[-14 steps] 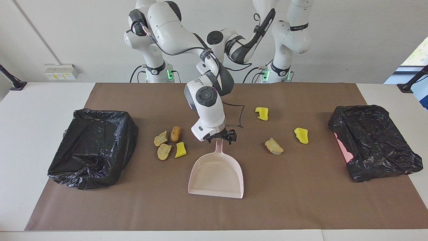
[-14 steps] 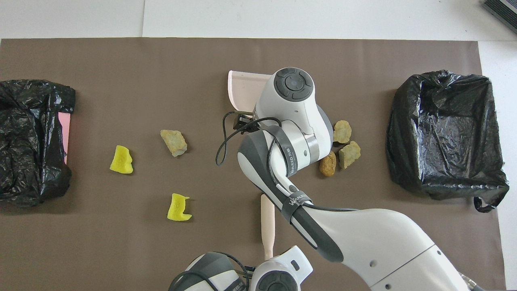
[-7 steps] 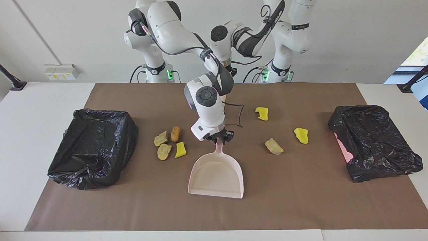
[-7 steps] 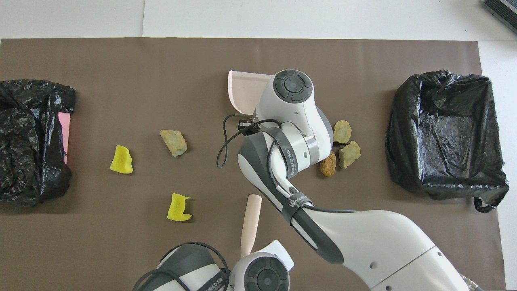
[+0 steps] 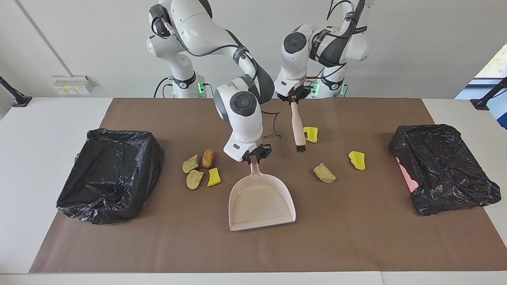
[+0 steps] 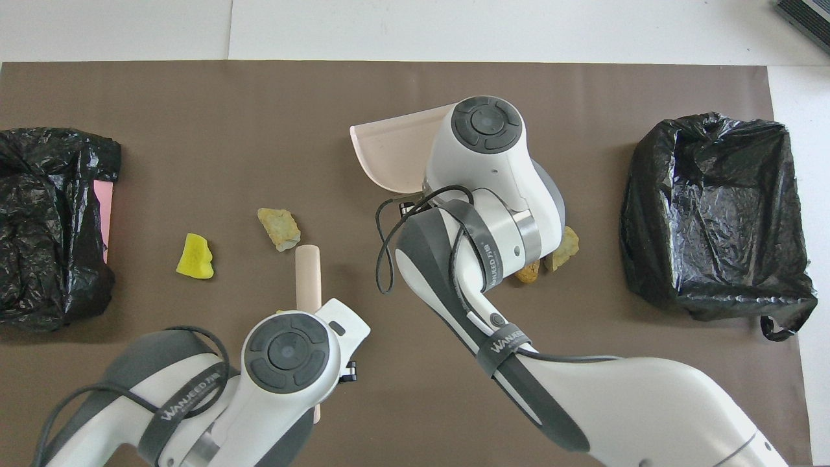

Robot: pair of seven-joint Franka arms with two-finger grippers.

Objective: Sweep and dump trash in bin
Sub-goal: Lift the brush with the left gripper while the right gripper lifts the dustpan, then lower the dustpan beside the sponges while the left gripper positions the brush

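We've got the right gripper (image 5: 253, 157) pinching the pale pink plastic dustpan (image 5: 261, 202) by its handle, mouth low for scooping, left gripper (image 5: 293, 99) clamped on the wooden-handled brush (image 5: 298, 128) hanging bristles-down beside a bright yellow foam bit (image 5: 310, 134), ready to sweep

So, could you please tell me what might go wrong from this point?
The left pincer holds the brush by its handle's top end, bristles hanging over the mat; a hard sweep might twist it in the grip. The right pincer grips the dustpan by its handle tip only, so it may sag. The trash lies in two groups, four lumps apart from three.
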